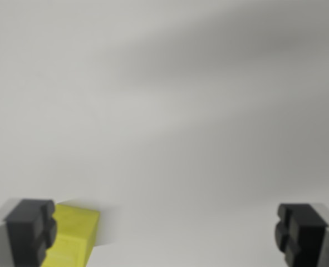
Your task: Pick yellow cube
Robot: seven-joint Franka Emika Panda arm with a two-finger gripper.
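The yellow cube [75, 236] shows at the bottom left of the wrist view, on a pale grey surface. Its left part is hidden behind my left finger pad [32, 231], and whether the two touch I cannot tell. My right finger pad [300, 233] stands far off at the bottom right. The gripper [165, 233] is open, with a wide bare gap between its fingers. The cube lies at the left end of that gap, not centred in it. The picture is blurred.
A plain pale grey surface [164, 111] fills the rest of the view. A soft dark shadow band [236, 50] runs across the upper right.
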